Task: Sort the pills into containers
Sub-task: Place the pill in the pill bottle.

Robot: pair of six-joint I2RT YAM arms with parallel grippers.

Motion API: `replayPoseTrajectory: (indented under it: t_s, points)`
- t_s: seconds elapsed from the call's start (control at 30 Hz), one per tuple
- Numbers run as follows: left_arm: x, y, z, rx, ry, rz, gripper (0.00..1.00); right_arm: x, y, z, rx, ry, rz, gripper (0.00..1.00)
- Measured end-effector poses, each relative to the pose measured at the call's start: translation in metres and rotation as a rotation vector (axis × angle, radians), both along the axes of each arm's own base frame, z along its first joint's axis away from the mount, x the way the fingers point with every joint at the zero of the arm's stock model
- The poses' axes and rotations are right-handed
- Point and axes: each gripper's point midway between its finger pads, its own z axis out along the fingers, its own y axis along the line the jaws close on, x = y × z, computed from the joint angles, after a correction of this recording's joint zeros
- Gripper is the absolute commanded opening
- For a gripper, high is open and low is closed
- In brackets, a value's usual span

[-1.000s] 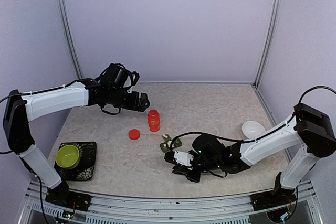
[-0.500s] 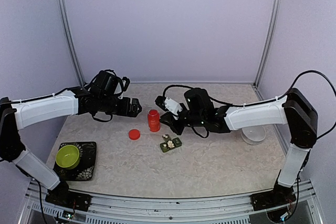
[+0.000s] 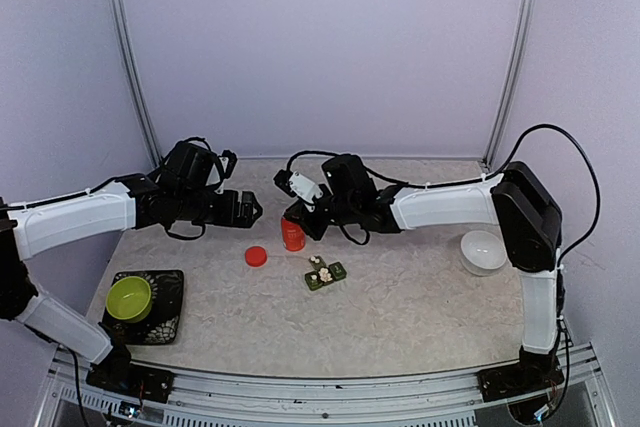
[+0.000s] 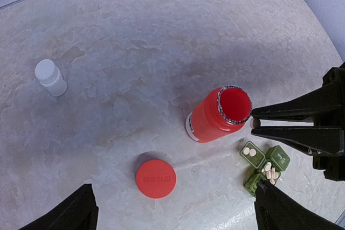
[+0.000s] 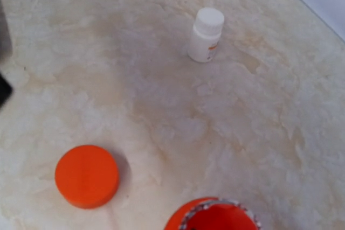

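The dark green pill box [image 3: 325, 273] lies mid-table; in the left wrist view [image 4: 277, 157] tiny whitish pills [image 4: 249, 152] lie in its cells. An open red bottle [image 3: 292, 233] stands behind it, its red cap [image 3: 256, 256] lying to the left. My right gripper [image 3: 287, 210] is at the bottle's mouth; in the left wrist view [image 4: 253, 124] its fingers [image 4: 294, 112] are pinched on one small whitish pill beside the rim. My left gripper [image 3: 251, 209] hovers left of the bottle, open and empty, above the cap [image 4: 156, 178]. The right wrist view shows the bottle mouth [image 5: 218, 216] but not its own fingers.
A small white bottle [image 4: 50, 77] stands farther back, also in the right wrist view [image 5: 206, 35]. A white bowl [image 3: 482, 250] sits at the right. A lime-green bowl [image 3: 128, 296] rests on a black tray [image 3: 170, 317] at the front left.
My right arm swung from the table's front, past the pill box, back and left to the red bottle's mouth. My left arm drew back slightly to the left.
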Motion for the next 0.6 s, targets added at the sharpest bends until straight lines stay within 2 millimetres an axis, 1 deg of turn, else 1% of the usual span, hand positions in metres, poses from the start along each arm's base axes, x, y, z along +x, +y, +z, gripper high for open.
replayPoseTrajectory:
  t_s: [0.17, 0.33, 0.47, 0.6]
  points:
    - [-0.001, 0.001, 0.000, -0.004, -0.002, 0.003, 0.99, 0.004, -0.002, -0.007, -0.012, 0.014, -0.012, 0.10]
    - [0.000, 0.001, 0.002, -0.010, -0.010, 0.004, 0.99, 0.009, 0.002, -0.004, -0.007, 0.010, -0.018, 0.11]
    - [-0.001, 0.002, -0.001, -0.006, -0.003, 0.004, 0.99, 0.013, 0.004, -0.003, -0.005, 0.006, -0.024, 0.13]
    - [-0.002, 0.002, -0.003, -0.004, 0.000, 0.004, 0.99, 0.017, 0.002, -0.008, -0.013, 0.009, -0.037, 0.14]
